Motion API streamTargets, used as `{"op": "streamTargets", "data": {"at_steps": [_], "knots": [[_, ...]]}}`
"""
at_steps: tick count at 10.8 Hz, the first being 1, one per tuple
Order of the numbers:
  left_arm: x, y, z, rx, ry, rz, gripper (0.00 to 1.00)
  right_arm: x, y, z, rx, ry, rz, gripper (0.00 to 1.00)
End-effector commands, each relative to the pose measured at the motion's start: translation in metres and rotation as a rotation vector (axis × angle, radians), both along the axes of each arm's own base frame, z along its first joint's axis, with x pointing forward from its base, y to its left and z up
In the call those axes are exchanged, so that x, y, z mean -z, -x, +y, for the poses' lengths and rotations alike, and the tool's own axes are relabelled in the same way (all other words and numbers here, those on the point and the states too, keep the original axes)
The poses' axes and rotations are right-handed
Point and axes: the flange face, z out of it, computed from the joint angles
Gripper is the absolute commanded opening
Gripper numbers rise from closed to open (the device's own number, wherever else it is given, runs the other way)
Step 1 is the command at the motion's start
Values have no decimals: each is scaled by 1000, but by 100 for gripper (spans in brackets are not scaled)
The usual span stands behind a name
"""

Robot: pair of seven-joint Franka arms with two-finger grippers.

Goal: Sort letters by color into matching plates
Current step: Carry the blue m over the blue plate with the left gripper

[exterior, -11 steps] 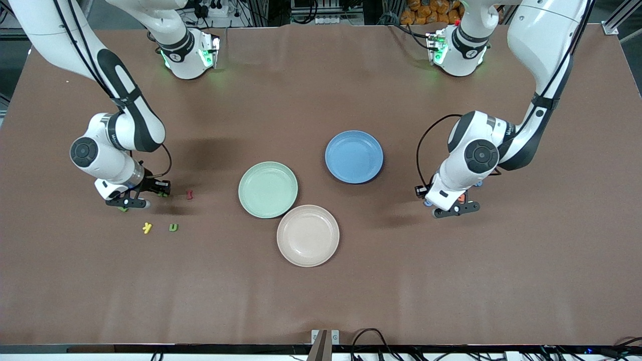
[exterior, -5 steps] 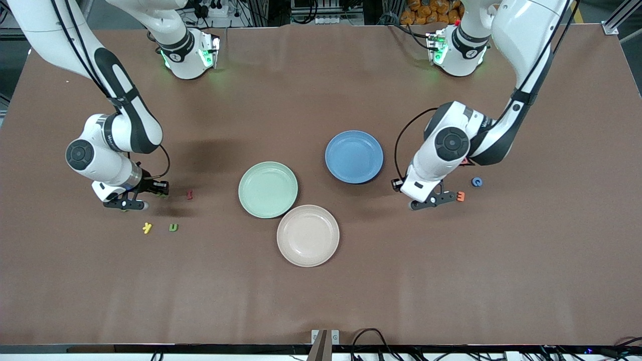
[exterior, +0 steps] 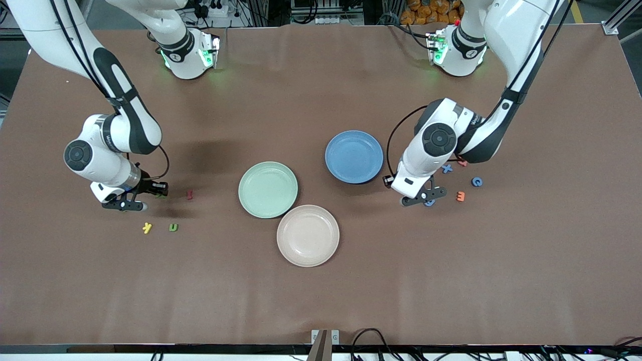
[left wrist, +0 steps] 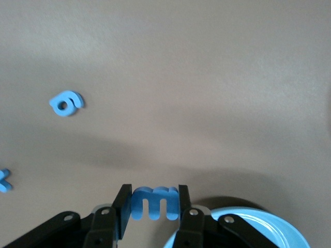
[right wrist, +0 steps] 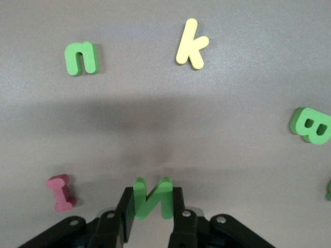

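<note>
A blue m (left wrist: 155, 202) is pinched upright between the fingers of the left end effector (exterior: 424, 198), which hangs over the worktop (exterior: 321, 301) just beside the blue plate (exterior: 354, 156), toward the left arm's end. A green N (right wrist: 151, 198) is gripped the same way by the right end effector (exterior: 128, 204), low over the worktop among the letters at the right arm's end, well apart from the green plate (exterior: 268, 189). Both arms look to be in the carry step: each now needs to travel over its matching plate and open. All three plates, the beige one (exterior: 308, 235) included, appear empty. The front view hides the held m under the wrist and shows only a bit of the held N at the fingertips; the wrist views show them clearly. The right wrist view also shows a green n (right wrist: 80, 58), yellow k (right wrist: 191, 44), green B (right wrist: 311, 125) and red I (right wrist: 62, 192) lying flat; the left one shows a blue 6 (left wrist: 66, 103).
</note>
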Motion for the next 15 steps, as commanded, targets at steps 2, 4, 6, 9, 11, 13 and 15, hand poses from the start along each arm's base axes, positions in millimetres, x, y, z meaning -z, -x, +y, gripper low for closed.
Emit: {"op": "streamTargets", "data": {"at_steps": [2, 4, 6, 9, 11, 13, 15], "knots": [[2, 9, -27, -35, -21, 3, 0, -12, -4, 2, 14, -13, 4, 27], [7, 19, -41, -48, -26, 10, 0, -14, -5, 3, 17, -16, -1, 27], [13, 30, -54, -49, -35, 19, 0, -13, -6, 4, 25, -23, -1, 27], [17, 37, -65, -63, -39, 24, 0, -15, -9, 6, 42, -23, -6, 27], [19, 41, -70, -52, -40, 27, 0, -18, -11, 10, 50, -23, 6, 27], [25, 50, -81, -44, -44, 36, 0, -22, -14, 12, 55, -24, 19, 27], [25, 55, -87, -50, -45, 36, 0, -23, -17, 18, 68, -22, 17, 27]]}}
